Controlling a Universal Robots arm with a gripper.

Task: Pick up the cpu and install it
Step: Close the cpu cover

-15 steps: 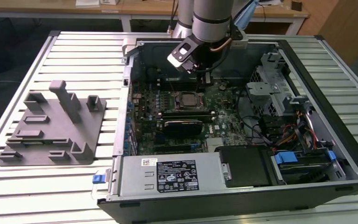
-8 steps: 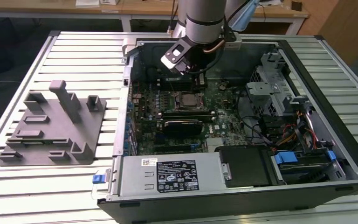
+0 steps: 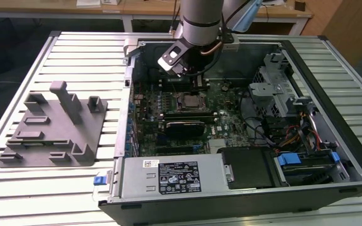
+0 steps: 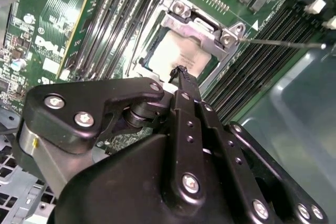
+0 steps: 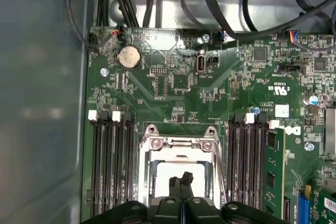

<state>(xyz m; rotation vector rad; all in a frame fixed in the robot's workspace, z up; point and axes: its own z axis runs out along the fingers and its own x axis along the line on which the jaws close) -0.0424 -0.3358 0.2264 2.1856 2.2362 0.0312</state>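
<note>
You are looking at a ribbed metal table (image 3: 43, 188) in a workroom, with wooden desks (image 3: 143, 9) along the far side. An open computer case (image 3: 350, 155) lies flat on the table, its green motherboard (image 5: 173, 93) facing up. On the exterior view's left, beside the case, sits a grey plate (image 3: 49, 136) with upright posts. A grey power supply (image 3: 168, 176) fills the near end of the case.

Your arm (image 3: 201, 19) reaches down into the far half of the case. In both wrist views the gripper (image 4: 178, 70) (image 5: 182, 178) hangs over the processor socket (image 5: 181, 142), its black fingers drawn narrow, tips almost together, with nothing between them.

The cpu (image 4: 173, 53) (image 5: 178, 169) is a small flat square with a pale silver-grey top. It lies inside the socket, bordered by the shiny metal frame, with rows of black memory slots (image 5: 110, 156) on either side. The fingertips sit just over its middle; you cannot tell whether they touch it.
</note>
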